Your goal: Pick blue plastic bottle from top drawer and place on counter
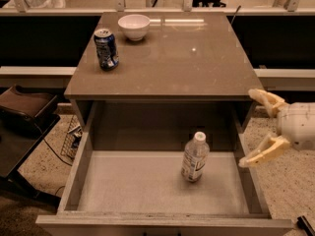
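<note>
The blue plastic bottle (195, 157), clear with a white cap and a white label, stands upright on the speckled floor of the open top drawer (123, 191), right of its middle. The counter (172, 58) lies above and behind the drawer. My gripper (253, 128) is at the right, just outside the drawer's right wall and below the counter's front right corner. Its two pale fingers (266, 101) are spread wide apart and hold nothing. It is to the right of the bottle and apart from it.
A blue soda can (106, 49) and a white bowl (134, 26) stand at the counter's back left. A dark brown chair or stool (24, 112) is at the left of the drawer. A wire basket (72, 136) sits on the floor beside the drawer's left wall.
</note>
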Motion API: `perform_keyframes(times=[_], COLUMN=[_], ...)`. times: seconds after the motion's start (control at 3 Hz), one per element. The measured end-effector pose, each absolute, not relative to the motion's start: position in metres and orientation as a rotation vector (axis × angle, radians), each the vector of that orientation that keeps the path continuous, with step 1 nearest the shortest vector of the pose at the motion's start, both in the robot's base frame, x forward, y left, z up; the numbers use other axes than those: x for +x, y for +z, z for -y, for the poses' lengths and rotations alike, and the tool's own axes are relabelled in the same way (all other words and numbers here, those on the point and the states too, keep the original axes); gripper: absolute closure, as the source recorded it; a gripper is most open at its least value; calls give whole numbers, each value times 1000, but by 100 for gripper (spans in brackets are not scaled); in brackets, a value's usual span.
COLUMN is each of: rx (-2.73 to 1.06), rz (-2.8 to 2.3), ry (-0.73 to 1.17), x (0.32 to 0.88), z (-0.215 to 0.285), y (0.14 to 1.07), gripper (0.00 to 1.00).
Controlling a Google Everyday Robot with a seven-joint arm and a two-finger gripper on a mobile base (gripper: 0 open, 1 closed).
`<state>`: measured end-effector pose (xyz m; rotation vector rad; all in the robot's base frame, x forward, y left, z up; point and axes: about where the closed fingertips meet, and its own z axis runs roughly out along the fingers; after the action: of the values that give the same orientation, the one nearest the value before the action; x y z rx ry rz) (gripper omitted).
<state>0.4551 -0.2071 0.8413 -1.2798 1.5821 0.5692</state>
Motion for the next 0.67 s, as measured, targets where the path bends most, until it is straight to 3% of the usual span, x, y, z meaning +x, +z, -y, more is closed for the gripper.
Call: perform_keyframes(times=[0.67], rx=[-1294], rz=[-1526], ry=[574], x=[459], z=[198], y=[837], gripper=[0])
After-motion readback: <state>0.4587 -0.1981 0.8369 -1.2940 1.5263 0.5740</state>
